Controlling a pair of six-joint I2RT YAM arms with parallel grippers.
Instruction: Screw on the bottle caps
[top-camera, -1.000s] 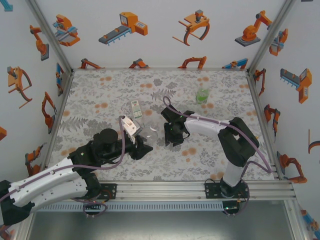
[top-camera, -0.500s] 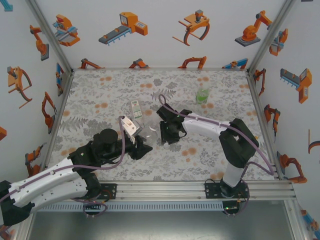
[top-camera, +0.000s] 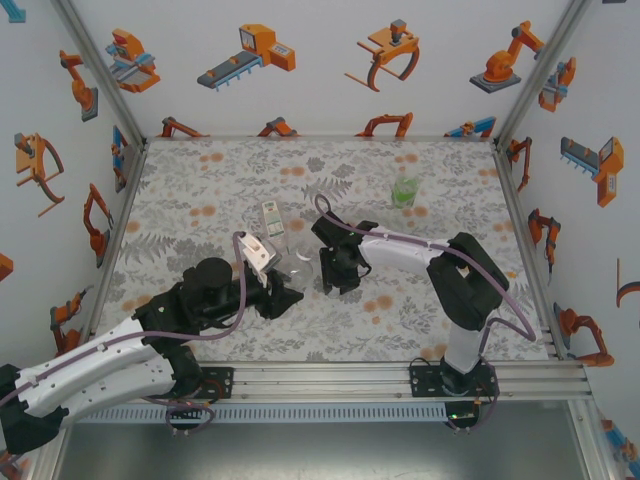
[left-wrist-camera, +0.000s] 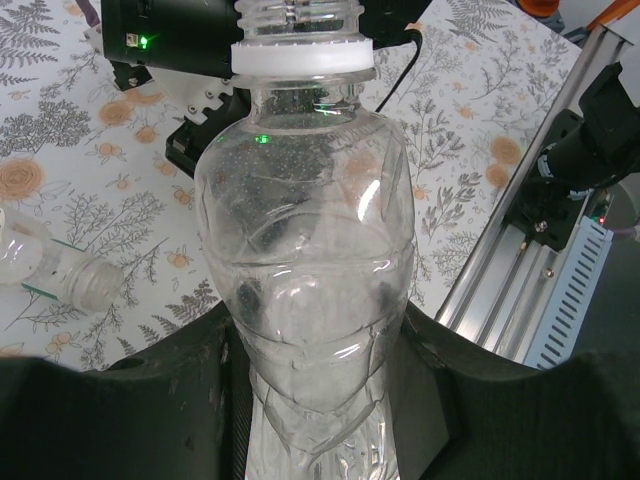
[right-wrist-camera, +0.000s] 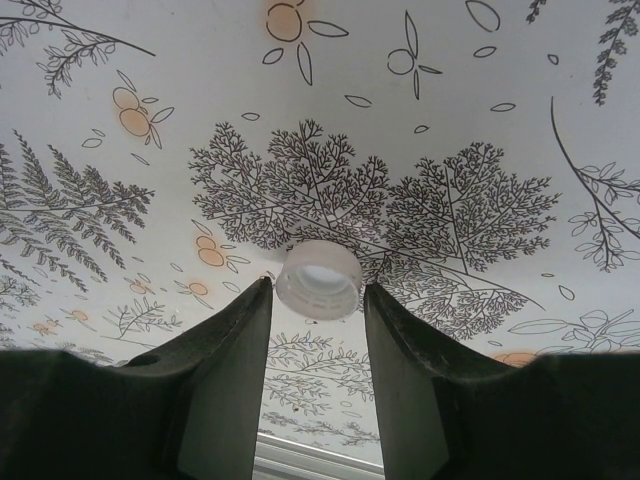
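My left gripper is shut on the body of the plain clear bottle. The bottle's open threaded neck with its white ring points away toward the right arm. Between the fingertips of my right gripper, a white bottle cap is held hollow side toward the camera. The jaws grip it, with a fingertip on each side. A white-and-green-labelled bottle sits left of centre, and a clear cup with something green in it stands at the back right.
The aluminium rail runs along the near table edge. The right arm's black wrist sits just beyond the held bottle's mouth. Printed walls close in the table on three sides.
My right gripper has shifted a little to the left, closer to the plain bottle's neck. The left arm and its bottle have barely moved.
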